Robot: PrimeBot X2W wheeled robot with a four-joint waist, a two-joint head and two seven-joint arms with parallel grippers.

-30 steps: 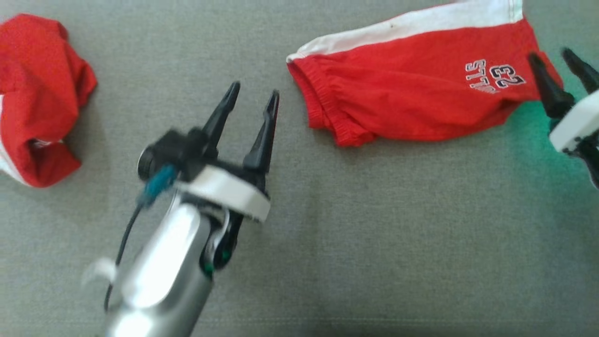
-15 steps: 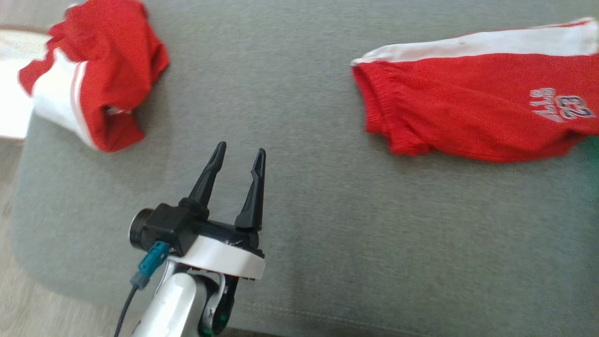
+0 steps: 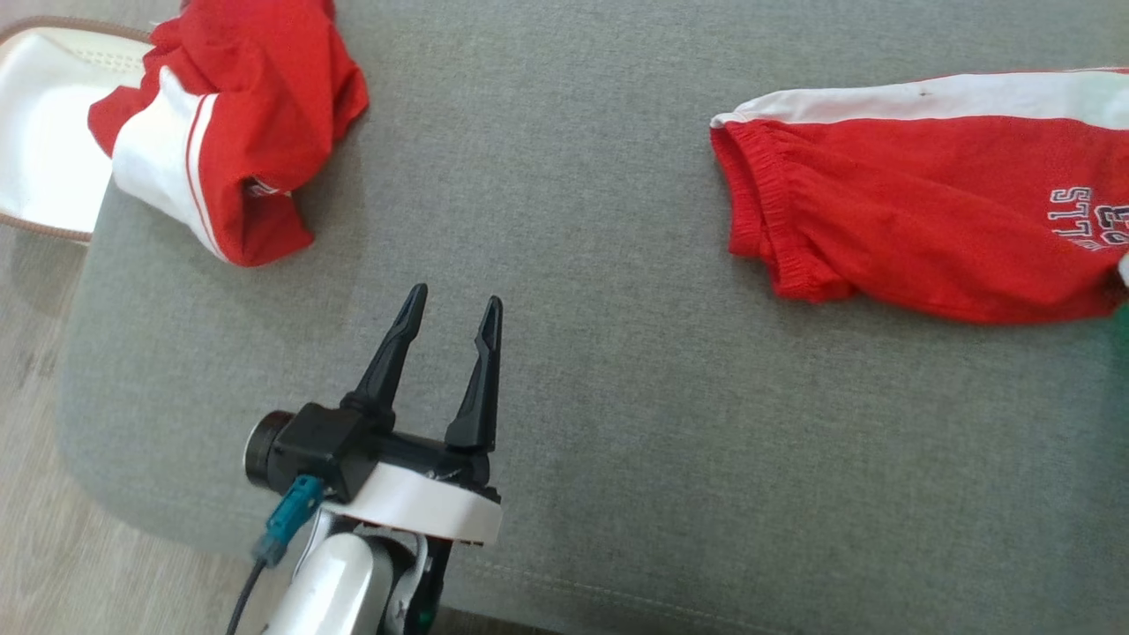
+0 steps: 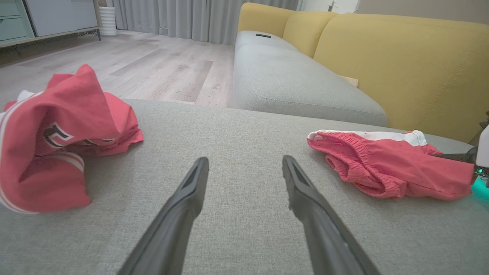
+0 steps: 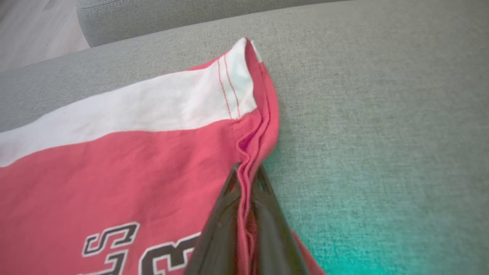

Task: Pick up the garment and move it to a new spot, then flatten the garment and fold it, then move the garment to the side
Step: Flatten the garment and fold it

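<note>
The garment (image 3: 917,229) is a pair of red shorts with a white side stripe and printed letters, lying mostly flat on the grey cushion (image 3: 600,370) at the right. In the right wrist view my right gripper (image 5: 247,170) is shut on the bunched red hem at the garment's (image 5: 133,172) end, with fabric pinched between the fingers. My left gripper (image 3: 454,298) hangs open and empty over bare cushion, well left of the garment (image 4: 386,168). Nothing lies between the spread fingers of the left gripper (image 4: 245,160).
A second red and white garment (image 3: 238,132) lies crumpled at the cushion's far left corner, partly over a white brown-rimmed tray (image 3: 44,132). Wooden floor (image 3: 35,423) borders the cushion's left edge. A yellow sofa back (image 4: 401,65) and another grey seat (image 4: 290,84) stand beyond.
The head camera has swung left, shifting the whole picture. My right gripper, open beside the garment's end earlier, is now shut on its hem. The left gripper stays open.
</note>
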